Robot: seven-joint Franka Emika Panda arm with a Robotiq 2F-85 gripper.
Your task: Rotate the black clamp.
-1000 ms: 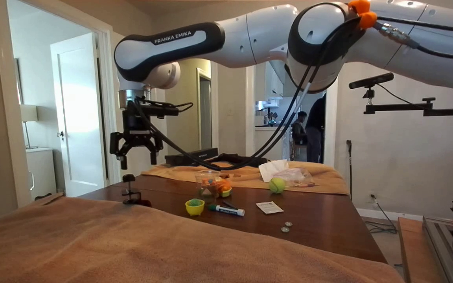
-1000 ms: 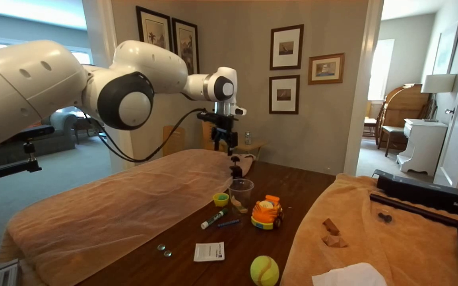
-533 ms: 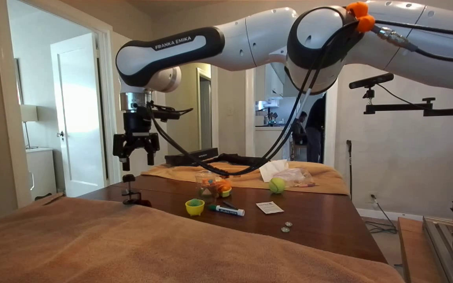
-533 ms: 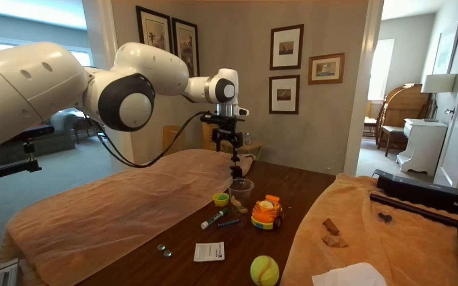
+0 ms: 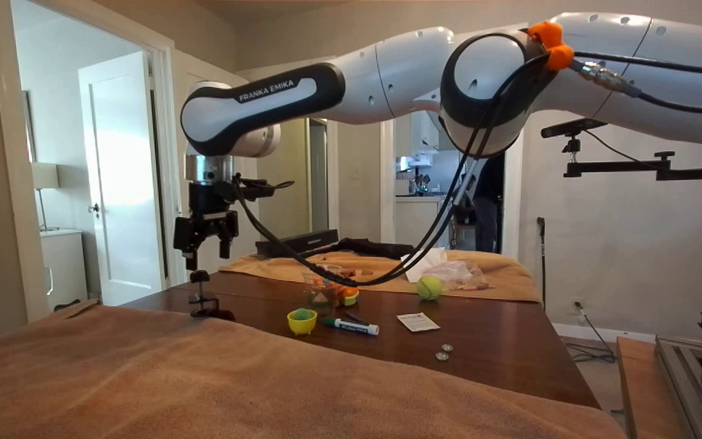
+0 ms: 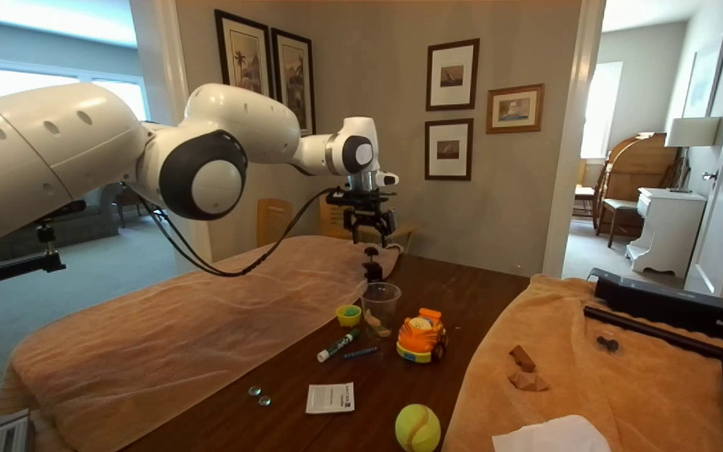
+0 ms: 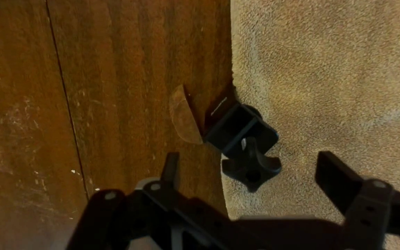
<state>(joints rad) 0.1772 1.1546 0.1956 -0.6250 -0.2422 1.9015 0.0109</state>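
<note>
The black clamp (image 5: 200, 277) stands upright with its knob on top, where the wooden table meets the near towel. It shows in an exterior view (image 6: 373, 271) beyond the clear cup. My gripper (image 5: 208, 257) hangs above it, pointing down and not touching it. In the wrist view the clamp's lobed knob (image 7: 252, 170) appears between the two wide-apart fingers, with bare space on both sides. The left finger (image 7: 170, 170) is over wood, the right finger (image 7: 335, 177) over towel. Nothing is held; the jaws are open. The clamp's lower part is partly hidden under its own frame and knob.
Close to the clamp lies a brown half-round piece (image 7: 184, 116). A clear cup (image 6: 380, 307), a yellow cup (image 6: 349, 315), an orange toy car (image 6: 422, 336), a marker (image 6: 337, 346) and a tennis ball (image 6: 418, 428) stand or lie farther along the table.
My gripper has come down closer to the clamp's knob and turned somewhat about its upright axis. Its fingers have stayed open. The clamp and the other table items have not moved.
</note>
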